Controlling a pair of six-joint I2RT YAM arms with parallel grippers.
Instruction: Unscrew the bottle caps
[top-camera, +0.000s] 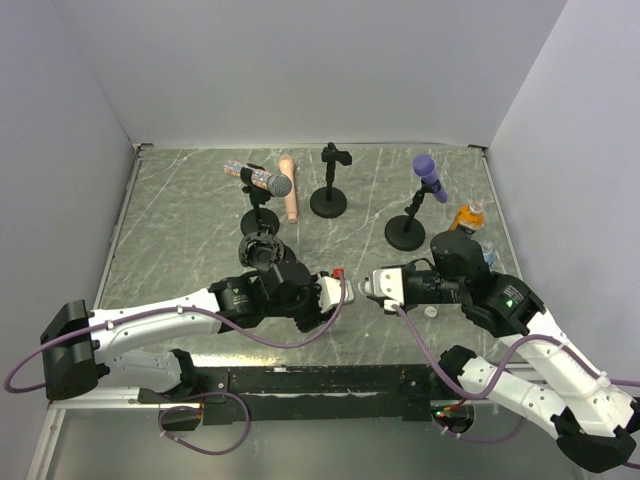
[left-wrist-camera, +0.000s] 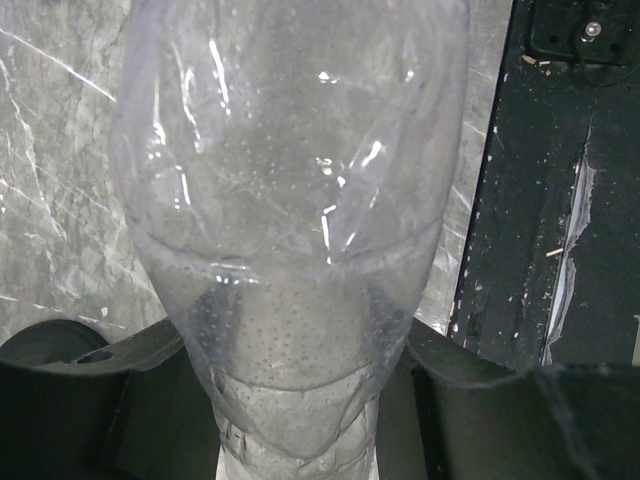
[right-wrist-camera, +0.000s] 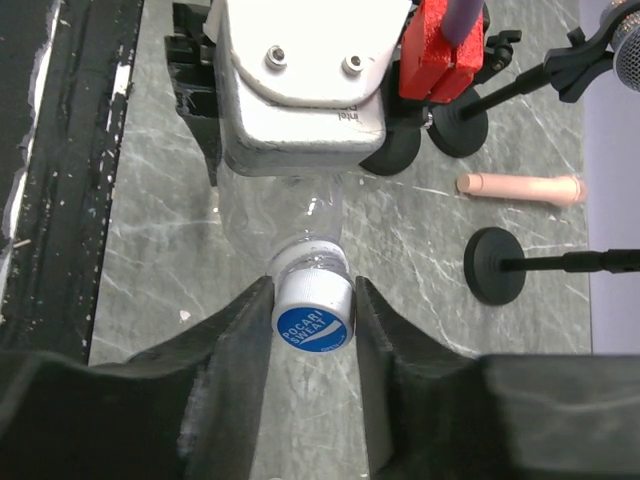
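Note:
A clear plastic bottle (right-wrist-camera: 285, 215) is held tilted between my two grippers, cap end higher, well above the table. My left gripper (left-wrist-camera: 300, 400) is shut on the bottle's body (left-wrist-camera: 290, 200), with dark fingers on both sides of it. My right gripper (right-wrist-camera: 313, 318) is shut on the bottle's white cap with a blue top (right-wrist-camera: 313, 322), one finger pressed against each side. In the top view the left gripper (top-camera: 335, 290) and right gripper (top-camera: 375, 285) face each other near the table's front middle. An orange bottle (top-camera: 466, 215) and a blue bottle (top-camera: 487, 250) stand at the right. A small whitish cap-like piece (top-camera: 430, 312) lies beside my right arm.
Three black microphone stands are at the back: one with a grey microphone (top-camera: 268, 182), a bare one (top-camera: 329, 200), and one with a purple microphone (top-camera: 428, 170). A peach cylinder (top-camera: 290, 200) lies beside them. A black round object (top-camera: 260, 248) sits behind my left arm. Walls close off three sides.

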